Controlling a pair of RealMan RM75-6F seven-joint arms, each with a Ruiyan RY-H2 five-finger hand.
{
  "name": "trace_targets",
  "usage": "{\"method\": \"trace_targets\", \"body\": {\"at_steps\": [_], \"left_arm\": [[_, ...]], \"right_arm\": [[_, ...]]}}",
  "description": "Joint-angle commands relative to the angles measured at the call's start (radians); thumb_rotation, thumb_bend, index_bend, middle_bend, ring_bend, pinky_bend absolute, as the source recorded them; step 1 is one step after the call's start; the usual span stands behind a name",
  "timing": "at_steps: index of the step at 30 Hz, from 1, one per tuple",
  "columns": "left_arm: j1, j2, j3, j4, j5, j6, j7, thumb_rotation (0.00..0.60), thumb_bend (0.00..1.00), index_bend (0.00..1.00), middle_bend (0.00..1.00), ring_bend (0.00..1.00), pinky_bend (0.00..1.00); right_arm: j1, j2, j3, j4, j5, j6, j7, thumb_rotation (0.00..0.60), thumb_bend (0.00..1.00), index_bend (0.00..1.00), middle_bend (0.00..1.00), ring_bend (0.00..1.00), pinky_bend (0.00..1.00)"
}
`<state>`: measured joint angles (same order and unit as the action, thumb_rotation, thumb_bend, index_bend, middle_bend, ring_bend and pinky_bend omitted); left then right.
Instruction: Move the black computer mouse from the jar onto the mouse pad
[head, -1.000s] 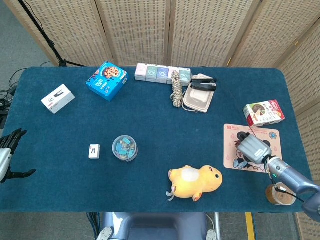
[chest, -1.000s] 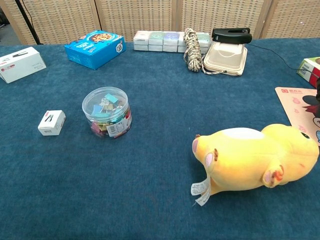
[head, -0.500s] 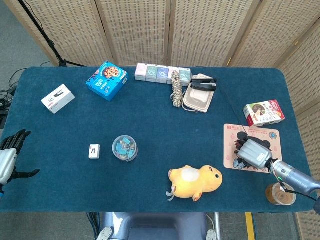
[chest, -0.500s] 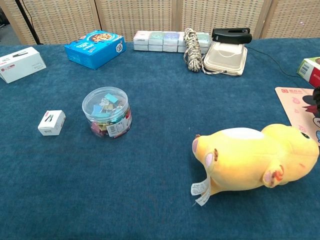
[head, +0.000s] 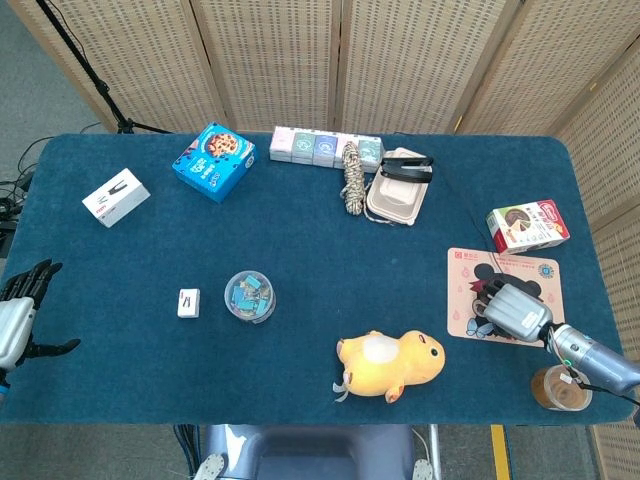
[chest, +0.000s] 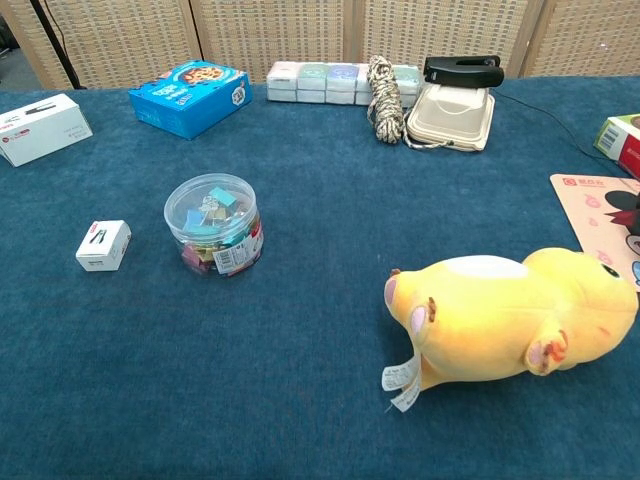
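My left hand hangs at the left edge of the table, beyond the near corner. Its fingers are spread apart and there is nothing in them. To the right of it, in the middle of the table, a small white box lies just beside a clear tub of clips. Further right, near the front edge, a yellow plush toy lies on its side with its head to the right.

The mouse pad lies flat on the right part of the table. My right hand is low over its near half, back upward, with the dark fingers directed to the left. I cannot tell if it is closed on something or loose.

The black computer mouse is not visible to me in either view. If it is there, my right hand hides it, so I cannot say which way it points or how its long side lies.

The jar stands at the near right corner, just beside my right forearm, apart from the pad.
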<state>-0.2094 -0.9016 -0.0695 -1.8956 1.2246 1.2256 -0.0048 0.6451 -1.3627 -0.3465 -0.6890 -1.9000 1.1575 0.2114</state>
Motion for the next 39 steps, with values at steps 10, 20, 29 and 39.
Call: {"method": "trace_targets", "body": {"at_steps": [10,20,29,39], "left_arm": [[0.000,0.002,-0.003,0.003,-0.006,-0.003,-0.007,0.600,0.00,0.00,0.00,0.00,0.00],[0.003,0.006,-0.001,0.004,0.001,-0.001,-0.013,0.600,0.00,0.00,0.00,0.00,0.00],[0.012,0.019,0.002,0.006,0.024,0.006,-0.048,0.600,0.00,0.00,0.00,0.00,0.00],[0.027,0.035,0.016,0.016,0.079,0.021,-0.088,0.600,0.00,0.00,0.00,0.00,0.00]], "right_arm": [[-0.009,-0.018,0.000,0.064,-0.004,-0.026,0.019,0.600,0.31,0.23,0.15,0.00,0.23],[-0.004,0.019,0.002,0.008,-0.014,-0.017,-0.019,0.600,0.30,0.13,0.05,0.00,0.20],[-0.015,0.155,0.038,-0.175,0.006,0.051,-0.127,0.600,0.30,0.10,0.03,0.00,0.19],[-0.067,0.329,0.143,-0.485,0.124,0.137,-0.260,0.600,0.14,0.02,0.00,0.00,0.05]]}}
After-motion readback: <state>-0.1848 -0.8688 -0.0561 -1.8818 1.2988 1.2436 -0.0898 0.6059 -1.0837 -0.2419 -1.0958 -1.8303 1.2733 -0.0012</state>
